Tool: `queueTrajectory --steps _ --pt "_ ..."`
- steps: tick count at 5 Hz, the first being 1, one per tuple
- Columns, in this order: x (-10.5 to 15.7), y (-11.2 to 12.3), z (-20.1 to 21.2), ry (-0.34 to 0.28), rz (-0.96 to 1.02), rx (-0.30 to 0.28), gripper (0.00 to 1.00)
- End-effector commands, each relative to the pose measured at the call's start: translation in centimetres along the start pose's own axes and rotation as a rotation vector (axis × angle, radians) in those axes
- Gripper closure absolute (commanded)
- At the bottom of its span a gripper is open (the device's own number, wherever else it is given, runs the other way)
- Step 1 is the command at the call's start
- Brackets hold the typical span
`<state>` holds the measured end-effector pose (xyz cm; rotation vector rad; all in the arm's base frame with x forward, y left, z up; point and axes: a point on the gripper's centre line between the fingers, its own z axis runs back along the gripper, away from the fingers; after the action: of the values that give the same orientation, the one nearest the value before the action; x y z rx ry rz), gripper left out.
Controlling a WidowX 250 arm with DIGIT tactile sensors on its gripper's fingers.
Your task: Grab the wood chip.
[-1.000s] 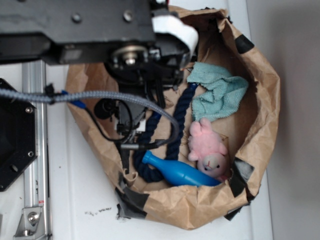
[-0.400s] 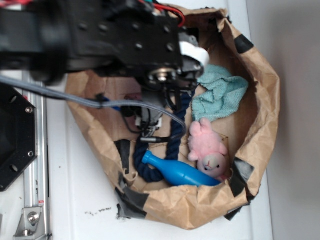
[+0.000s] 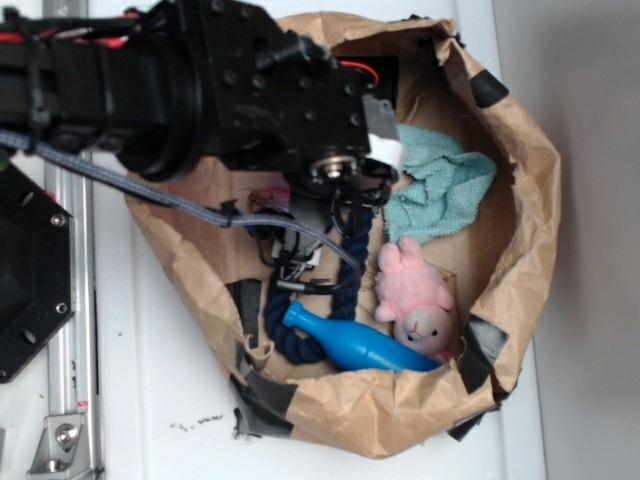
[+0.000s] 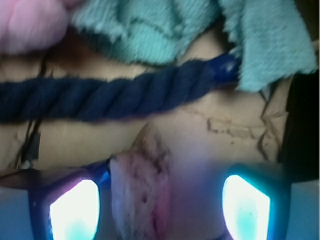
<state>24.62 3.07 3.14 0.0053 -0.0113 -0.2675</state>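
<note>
We see the large black robot arm (image 3: pixel 180 85) filling the upper left of the exterior frame, reaching over the crumpled brown paper nest (image 3: pixel 530 200) that sits on the white desk (image 3: pixel 150 400). Inside the nest lie a teal terry cloth (image 3: pixel 440 190) toward the upper right, a dark blue twisted rope (image 3: pixel 355 265) running through the middle, a blue plastic bowling pin (image 3: pixel 360 345) low in the frame, and a pink plush toy (image 3: pixel 415 295) beside it. In the exterior view the arm hides the gripper (image 4: pixel 160 202) and whatever lies under it, so we rely on the wrist view. There the two glowing fingers (image 4: pixel 75 207) stand well apart at the lower corners, holding nothing. The flat, jagged sliver of light brown wood (image 4: pixel 142 185), the wood chip, lies between them, close to the finger at lower left, its long axis running roughly from the bottom edge up toward the rope, across the line that joins the fingers. In our judgement the gripper needs to drop further and close across the chip's narrow width.
</note>
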Motion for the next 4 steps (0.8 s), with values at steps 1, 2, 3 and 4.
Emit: queueTrajectory --steps 1,2,3,4 --pt "-1.1 0.0 0.9 -0.054 -0.014 0.035 0.00" --pt "-1.3 0.0 0.7 -0.052 -0.021 0.036 0.00" --pt "-1.1 -0.1 -0.2 -0.035 -0.031 0.040 0.00" --pt "-0.5 0.0 -1.9 -0.029 -0.031 0.066 0.00"
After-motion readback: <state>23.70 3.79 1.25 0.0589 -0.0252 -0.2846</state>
